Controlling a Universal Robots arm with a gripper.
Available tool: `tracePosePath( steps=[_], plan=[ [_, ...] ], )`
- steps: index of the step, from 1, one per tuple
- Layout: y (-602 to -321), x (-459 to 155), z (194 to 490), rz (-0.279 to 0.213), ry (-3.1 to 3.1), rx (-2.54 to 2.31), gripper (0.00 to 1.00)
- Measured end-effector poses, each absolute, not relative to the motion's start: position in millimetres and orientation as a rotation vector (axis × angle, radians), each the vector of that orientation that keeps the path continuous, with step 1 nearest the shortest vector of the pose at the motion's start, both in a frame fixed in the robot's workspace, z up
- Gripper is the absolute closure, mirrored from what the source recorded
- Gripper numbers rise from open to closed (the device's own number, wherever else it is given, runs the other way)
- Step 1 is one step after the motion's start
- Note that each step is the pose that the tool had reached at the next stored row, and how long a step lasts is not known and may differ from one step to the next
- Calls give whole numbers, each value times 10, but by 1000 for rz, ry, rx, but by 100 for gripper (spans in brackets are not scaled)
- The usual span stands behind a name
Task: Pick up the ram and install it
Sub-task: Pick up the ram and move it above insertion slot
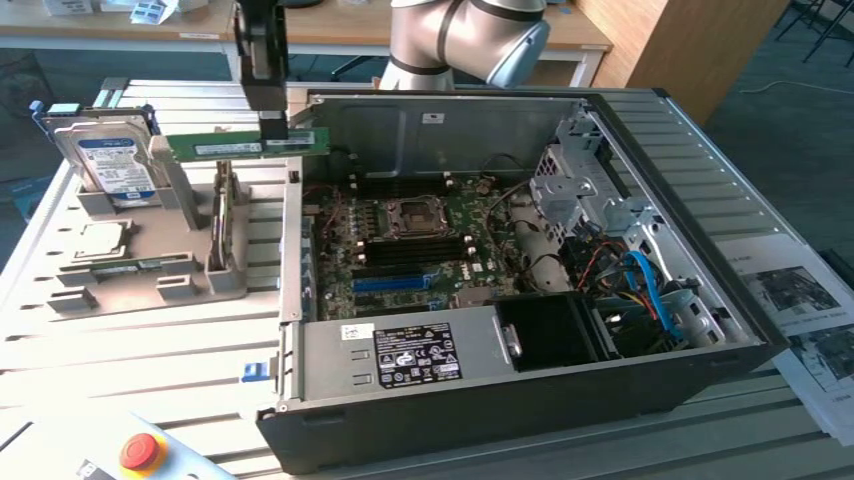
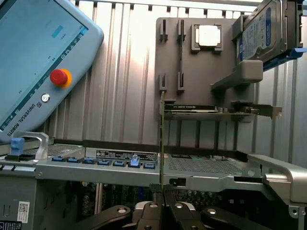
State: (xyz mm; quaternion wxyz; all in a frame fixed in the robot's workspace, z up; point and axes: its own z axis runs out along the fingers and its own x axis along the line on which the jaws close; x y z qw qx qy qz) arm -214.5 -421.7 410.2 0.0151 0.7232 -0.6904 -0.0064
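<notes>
Open computer case (image 1: 441,430) on slatted table (image 1: 134,370); hard drive (image 1: 114,165) upright in gray holder (image 1: 187,290) (processor chip (image 1: 100,240) flat nearby).

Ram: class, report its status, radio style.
Gripper shut on ram. Ram aloft, level, by the case wall, not installed. Wall lies between ram and board.

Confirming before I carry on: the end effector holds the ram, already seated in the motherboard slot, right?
No. The end effector holds the ram, but it hangs in the air by the grey parts tray, outside the case; the exterior view shows it.
</notes>
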Motion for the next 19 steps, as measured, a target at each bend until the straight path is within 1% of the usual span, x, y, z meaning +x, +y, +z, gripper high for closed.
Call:
tracePosePath(
  steps=[19],
  plan=[
    [-4221,-1528,4101,-20,-2148,2251,88]
  ],
)
